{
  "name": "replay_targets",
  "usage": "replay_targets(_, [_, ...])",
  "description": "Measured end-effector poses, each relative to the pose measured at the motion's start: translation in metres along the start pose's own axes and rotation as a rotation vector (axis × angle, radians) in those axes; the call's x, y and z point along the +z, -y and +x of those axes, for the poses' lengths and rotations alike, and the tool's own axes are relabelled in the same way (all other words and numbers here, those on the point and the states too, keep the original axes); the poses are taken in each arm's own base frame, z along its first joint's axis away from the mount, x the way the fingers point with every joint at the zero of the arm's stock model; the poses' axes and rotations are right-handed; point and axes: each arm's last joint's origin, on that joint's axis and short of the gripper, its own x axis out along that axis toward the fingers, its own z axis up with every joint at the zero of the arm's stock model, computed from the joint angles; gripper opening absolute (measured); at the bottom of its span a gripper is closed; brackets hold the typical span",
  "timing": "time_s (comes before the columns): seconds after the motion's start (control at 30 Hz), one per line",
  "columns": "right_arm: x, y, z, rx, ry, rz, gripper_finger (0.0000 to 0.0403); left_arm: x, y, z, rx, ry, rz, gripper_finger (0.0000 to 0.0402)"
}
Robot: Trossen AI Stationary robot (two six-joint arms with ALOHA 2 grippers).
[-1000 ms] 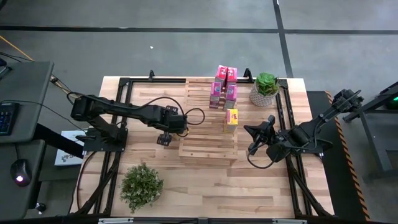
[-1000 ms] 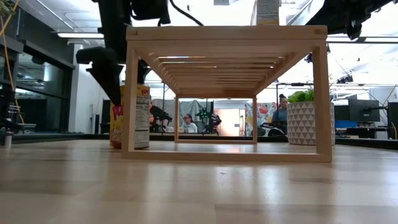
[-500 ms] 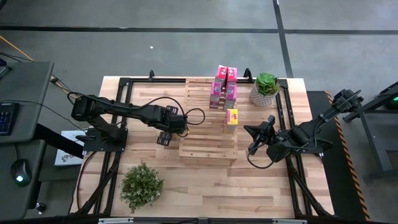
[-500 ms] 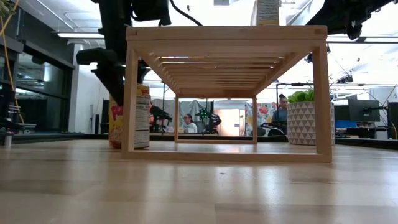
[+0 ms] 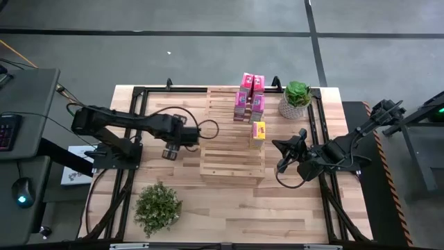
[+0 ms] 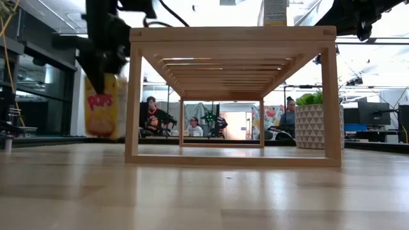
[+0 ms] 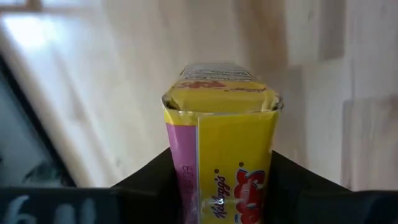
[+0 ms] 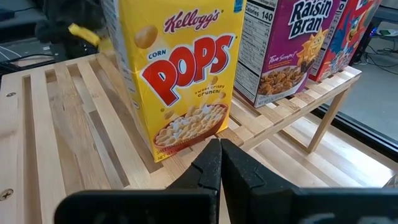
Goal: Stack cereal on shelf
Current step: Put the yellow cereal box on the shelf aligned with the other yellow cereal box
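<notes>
Left claw (image 7: pixel 217 186) clamped on a yellow box (image 7: pixel 219 149) held clear of the table (image 5: pixel 173 201), shelf (image 5: pixel 232 149) just beside with more boxes (image 5: pixel 250 97) on its far end, right claw (image 8: pixel 219 163) shut past that.

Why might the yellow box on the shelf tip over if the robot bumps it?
The yellow box stands tall on a narrow base on the shelf, so a high push would likely topple it. It looks like thin cardboard, probably light, so it may slide across the slats too.
</notes>
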Motion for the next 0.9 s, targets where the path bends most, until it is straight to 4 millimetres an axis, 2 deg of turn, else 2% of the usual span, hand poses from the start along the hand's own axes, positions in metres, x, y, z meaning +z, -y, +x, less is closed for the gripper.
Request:
replay_targets(0.1, [0.0,0.0,0.0,0.001,0.001,0.002,0.0,-0.015,-0.005,-0.02,0.064,-0.012,-0.067,0.015])
replay_targets(0.23, [0.0,0.0,0.0,0.0,0.003,0.003,0.0,-0.032,-0.014,-0.056,0.198,0.054,-0.208,0.015])
replay_targets(0.37, [0.001,0.0,0.0,0.001,0.005,0.007,0.0,-0.041,-0.022,-0.099,0.249,0.24,-0.332,0.0146])
replay_targets(0.47, [0.001,0.0,0.0,-0.004,0.011,0.008,0.0,-0.039,-0.024,-0.127,0.242,0.392,-0.379,0.0146])
replay_targets(0.57, [0.001,0.0,0.0,-0.016,0.023,0.01,0.0,-0.028,-0.02,-0.151,0.194,0.545,-0.341,0.0145])
replay_targets(0.73, [0.001,0.0,0.0,-0.016,0.023,0.01,0.0,0.005,-0.004,-0.176,0.197,0.676,-0.191,0.0145])
replay_targets(0.9, [0.001,0.0,0.0,-0.015,0.023,0.012,0.0,0.049,0.005,-0.187,0.216,0.684,-0.076,0.0145])
